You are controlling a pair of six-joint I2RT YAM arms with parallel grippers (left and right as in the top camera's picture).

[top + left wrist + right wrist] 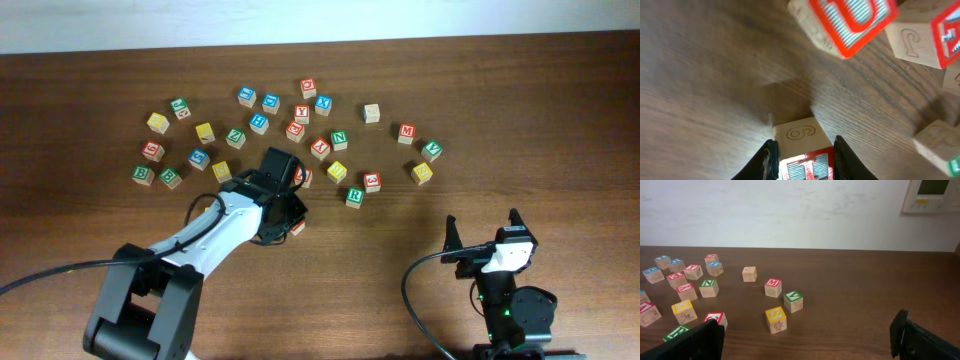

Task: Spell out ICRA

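My left gripper [802, 160] is shut on a wooden block [801, 145] with a red-framed letter face and an engraved side, right at the table surface. In the overhead view the left gripper [290, 215] sits in front of the block cluster, and the held block [298, 227] barely shows under it. A red-faced block [842, 22] and other blocks lie just beyond. My right gripper [807, 335] is open and empty, raised over bare table at the front right; it also shows in the overhead view [484, 235]. Several lettered blocks spread across the back, among them a green R block [354, 197].
Nearest the right gripper are a yellow S block [776, 319], a green V block [793, 301], a red M block [772, 287] and a plain block [749, 274]. A black cable [425, 300] loops by the right arm's base. A white wall stands behind the table.
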